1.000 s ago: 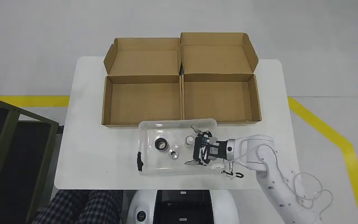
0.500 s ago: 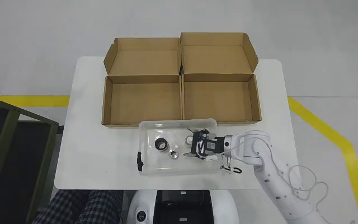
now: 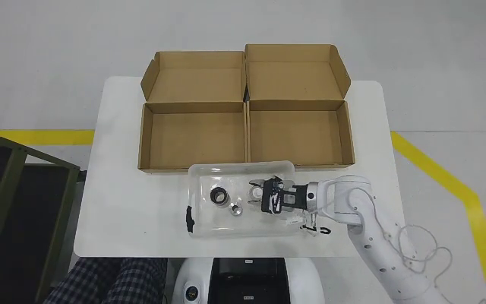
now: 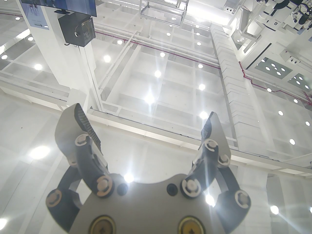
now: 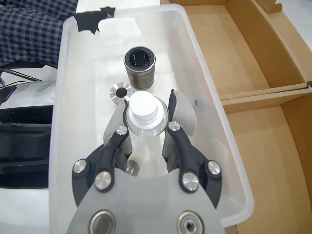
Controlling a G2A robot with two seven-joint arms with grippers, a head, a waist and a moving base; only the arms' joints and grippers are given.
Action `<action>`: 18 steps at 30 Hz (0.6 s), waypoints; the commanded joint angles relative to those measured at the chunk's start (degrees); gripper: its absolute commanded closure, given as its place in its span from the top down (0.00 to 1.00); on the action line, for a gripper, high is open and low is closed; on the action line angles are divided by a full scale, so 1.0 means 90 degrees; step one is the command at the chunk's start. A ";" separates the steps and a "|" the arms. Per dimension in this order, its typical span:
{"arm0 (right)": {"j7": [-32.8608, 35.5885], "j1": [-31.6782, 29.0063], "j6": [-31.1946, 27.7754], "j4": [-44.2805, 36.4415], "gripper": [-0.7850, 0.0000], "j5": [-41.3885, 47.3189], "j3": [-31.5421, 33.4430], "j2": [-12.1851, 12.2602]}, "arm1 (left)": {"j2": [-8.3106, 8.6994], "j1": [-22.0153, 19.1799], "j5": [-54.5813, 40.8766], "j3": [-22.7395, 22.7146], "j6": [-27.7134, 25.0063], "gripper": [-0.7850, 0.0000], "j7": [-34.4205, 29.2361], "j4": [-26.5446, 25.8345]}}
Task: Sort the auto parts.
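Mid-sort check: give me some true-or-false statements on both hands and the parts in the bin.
1. The right hand is closed on the white stepped plastic part inside the clear plastic bin. True.
2. The left hand is shut. False: it is wide open.
3. The dark metal cylinder stands upright in the bin. True.
4. The small silver disc is stacked on top of the cylinder. False: it lies on the bin floor beside it.

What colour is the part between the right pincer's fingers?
The part is white, with a clear rim; the right wrist view shows it best.
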 commanded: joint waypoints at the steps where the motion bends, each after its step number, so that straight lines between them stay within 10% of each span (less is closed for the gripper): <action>1: -0.0082 -0.0034 -0.0007 -0.0127 0.00 0.0097 0.0073 0.0019 | 0.0000 0.0000 0.0000 0.0000 0.0000 1.00 0.0000 0.0000; 18: -0.3256 -0.0213 0.0780 -0.0520 0.00 0.0745 0.0577 -0.0011 | 0.0000 0.0000 0.0000 0.0000 0.0000 1.00 0.0000 0.0000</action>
